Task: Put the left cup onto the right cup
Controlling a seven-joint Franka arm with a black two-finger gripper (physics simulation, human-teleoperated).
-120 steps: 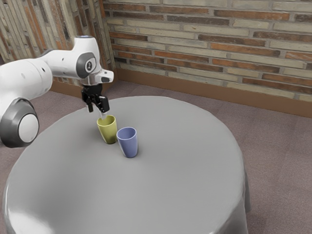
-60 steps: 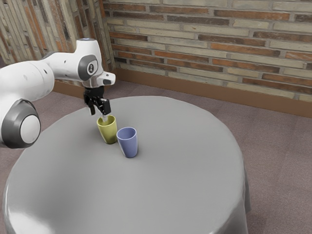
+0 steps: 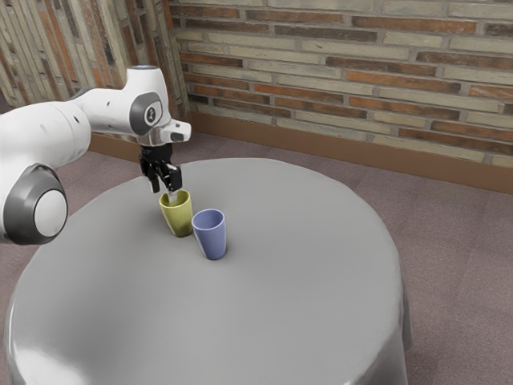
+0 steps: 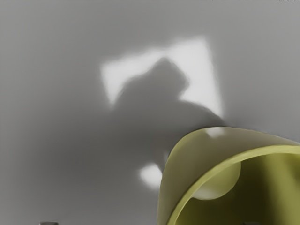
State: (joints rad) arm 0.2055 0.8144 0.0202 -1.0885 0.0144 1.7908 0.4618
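Observation:
Two cups stand side by side on the round grey table [image 3: 304, 273]. The yellow-green cup [image 3: 177, 215] is on the exterior view's left. The blue cup [image 3: 211, 234] stands upright just to its right and slightly nearer. My gripper [image 3: 165, 191] hangs right over the yellow-green cup's far rim, its tips at rim height. It is open and holds nothing. The same yellow-green cup [image 4: 234, 178] looms directly under my hand in the wrist view, with its hollow inside facing the camera.
A grey cloth covers the table and hangs over its edge [image 3: 401, 321]. A brick wall [image 3: 345, 64] stands behind the table. My arm's shadow [image 4: 154, 108] lies on the cloth beside the cup.
My hand has edged slightly toward the exterior view's right and sunk a little toward the yellow-green cup's rim. Both cups stand where they were.

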